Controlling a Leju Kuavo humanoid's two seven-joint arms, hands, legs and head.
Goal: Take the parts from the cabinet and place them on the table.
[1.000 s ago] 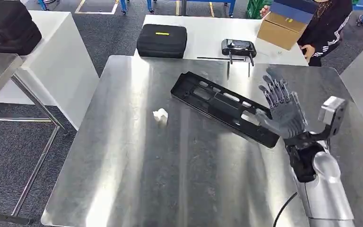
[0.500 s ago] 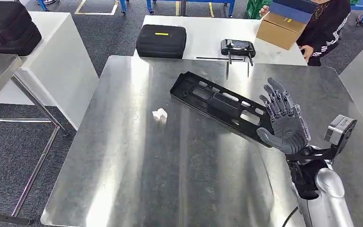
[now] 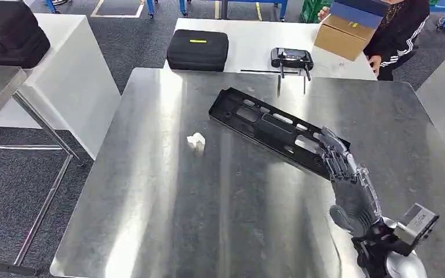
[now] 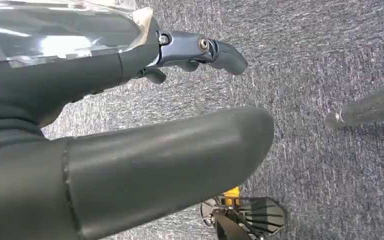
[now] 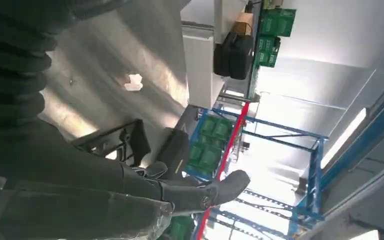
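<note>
The long black plastic part (image 3: 278,132) lies flat and slanted across the steel table (image 3: 168,220), with nothing holding it. The robot's right hand (image 3: 352,188) has drawn back toward the robot over the last second: a second ago it stood raised beside the near end of the part, and now it sits low at the near right corner of the table, palm turned up, fingers (image 3: 339,157) stretched out and spread, holding nothing. Its fingertips overlap the near end of the part in the head view, but whether they touch it cannot be told. The part itself has not shifted between the pictures, so the release looks complete and this piece counts as delivered. The left hand (image 4: 130,130) hangs over grey carpet (image 4: 330,50), its thumb and one finger held apart, with nothing between them. A small white scrap (image 3: 196,142) lies left of the part. A person (image 3: 397,29) stands behind the far table by a cardboard box (image 3: 343,36). The next likely step is a return to the cabinet.
</note>
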